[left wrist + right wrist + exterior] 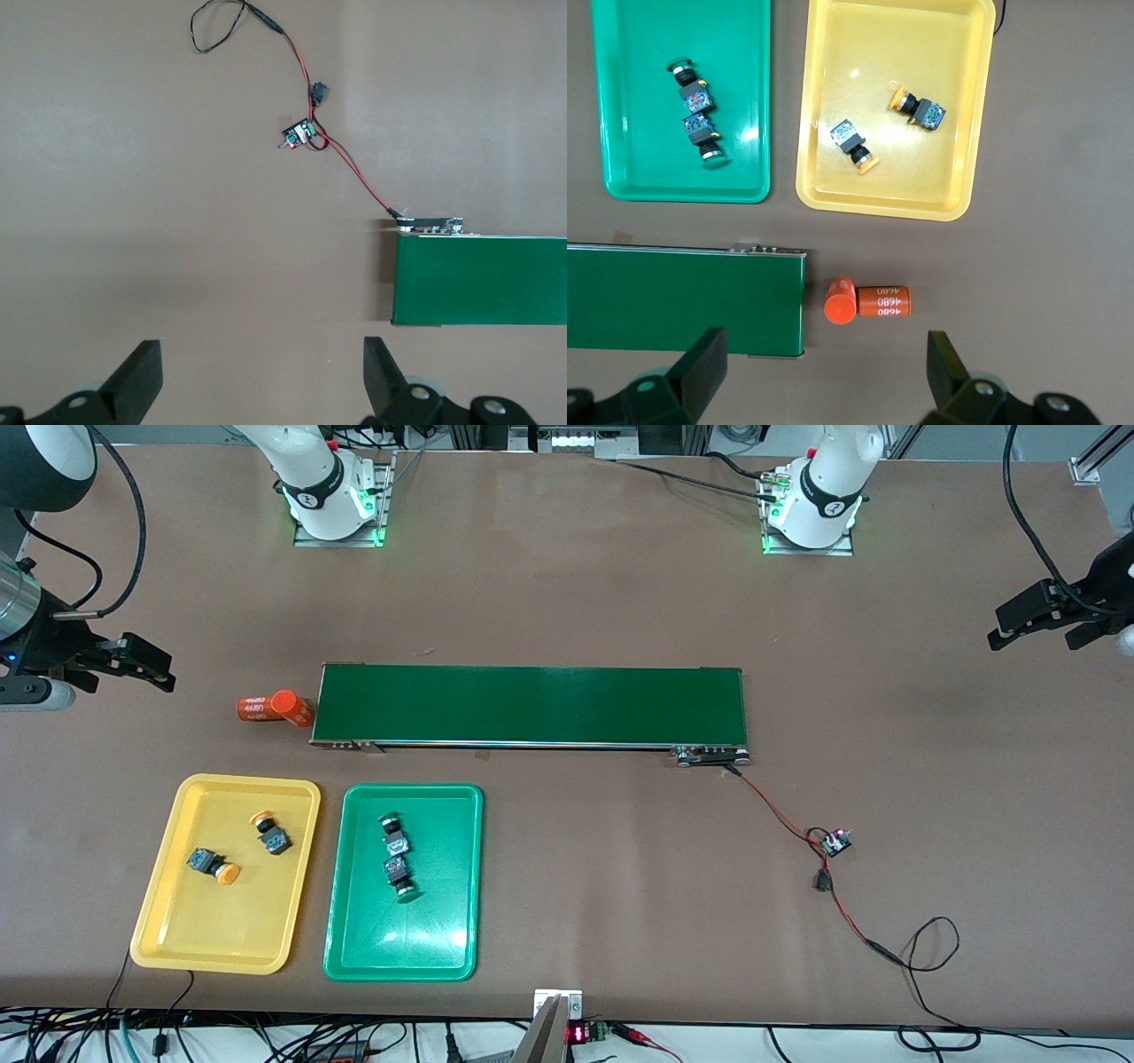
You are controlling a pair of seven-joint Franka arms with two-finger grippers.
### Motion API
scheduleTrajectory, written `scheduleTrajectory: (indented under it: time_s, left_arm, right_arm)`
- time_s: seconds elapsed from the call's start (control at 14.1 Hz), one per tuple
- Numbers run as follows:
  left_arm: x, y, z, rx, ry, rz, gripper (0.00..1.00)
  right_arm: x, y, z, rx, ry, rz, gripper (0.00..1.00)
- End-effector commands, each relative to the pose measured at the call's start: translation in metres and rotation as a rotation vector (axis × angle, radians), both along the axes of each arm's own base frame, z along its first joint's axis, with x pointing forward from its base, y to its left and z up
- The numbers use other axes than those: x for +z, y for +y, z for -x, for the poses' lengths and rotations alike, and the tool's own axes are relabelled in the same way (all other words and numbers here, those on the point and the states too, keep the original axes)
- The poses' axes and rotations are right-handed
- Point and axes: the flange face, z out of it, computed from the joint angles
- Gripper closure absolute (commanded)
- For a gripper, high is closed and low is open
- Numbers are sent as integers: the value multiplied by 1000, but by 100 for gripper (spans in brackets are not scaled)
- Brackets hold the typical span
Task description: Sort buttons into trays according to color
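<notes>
— Where were the buttons?
— Two orange buttons (244, 848) lay in the yellow tray (177, 930), two green buttons (397, 856) in the green tray (354, 948).
— The grippers?
— Left gripper (1032, 622) and right gripper (142, 664) hung spread wide, holding nothing, at the table's ends.

Both arms cut off at frame edges. Green conveyor belt (483, 282) runs off wrist view. Small circuit board (834, 841) details unreadable.

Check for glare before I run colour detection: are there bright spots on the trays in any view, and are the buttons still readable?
Front view: white glare patches on the green tray floor at its end nearest the camera, clear of the green buttons. Right wrist view: small highlights on the yellow tray and the green one, none on the yellow buttons. Left wrist view: no trays, evenly lit table.
</notes>
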Motion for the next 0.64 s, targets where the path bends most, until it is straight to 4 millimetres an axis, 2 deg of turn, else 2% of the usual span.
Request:
scheduleTrajectory:
  time_s: [0.0, 0.57]
  left_arm:
    - [5, -1, 8, -15, 3, -20, 0]
    - [5, 0, 7, -13, 1, -20, 0]
  right_arm:
    - [3, -1, -1, 2, -10, -3, 0]
    - [4, -4, 0, -5, -7, -3, 0]
